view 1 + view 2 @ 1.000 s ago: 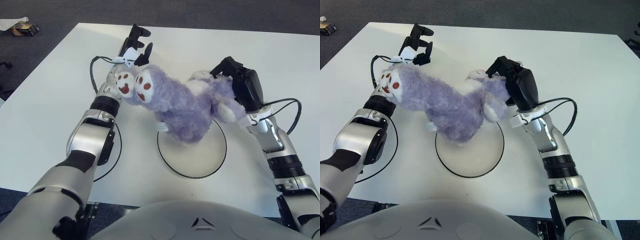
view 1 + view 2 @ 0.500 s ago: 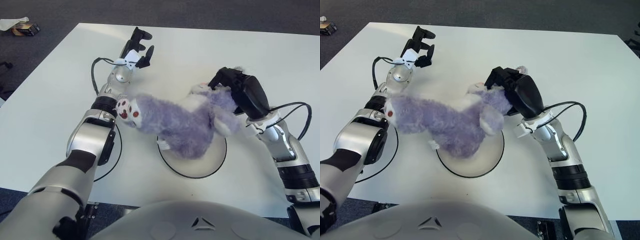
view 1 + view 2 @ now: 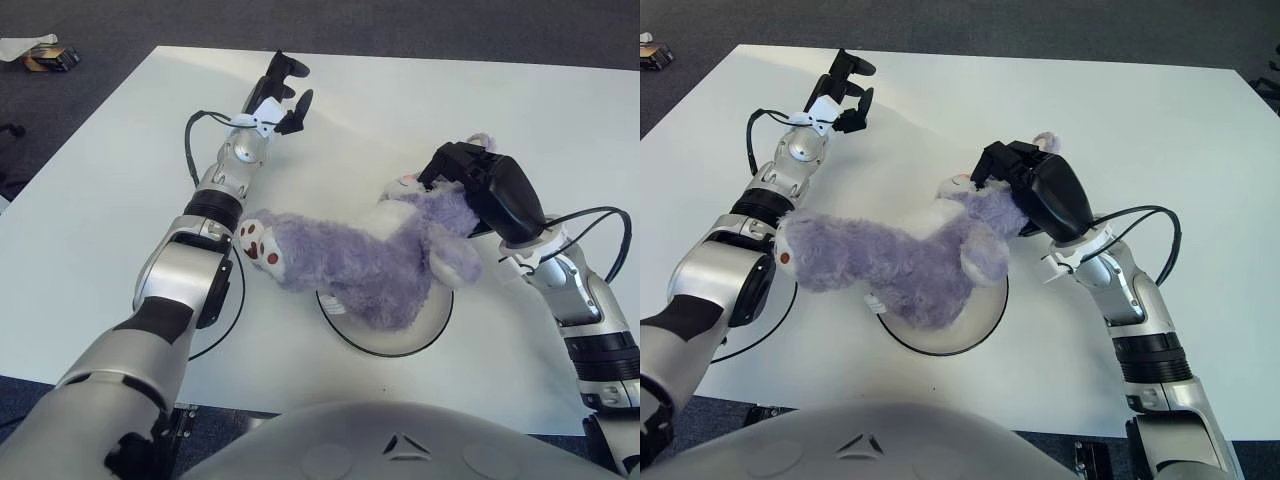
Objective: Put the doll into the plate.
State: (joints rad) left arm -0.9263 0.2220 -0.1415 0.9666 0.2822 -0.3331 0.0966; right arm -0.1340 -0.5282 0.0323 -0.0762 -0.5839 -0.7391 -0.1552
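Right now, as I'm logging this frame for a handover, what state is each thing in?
doll: lying across the plate, feet overhanging toward the robot's left, head end gripped.
plate: flat on the table, mostly covered by the doll.
right hand: fingers curled on the doll's head.
left hand: fingers spread, holding nothing, raised over the far table.
table: white, bearing plate and doll.

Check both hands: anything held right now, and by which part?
Right hand grips the purple doll at its head end. Left hand holds nothing, fingers relaxed, far side of the table.
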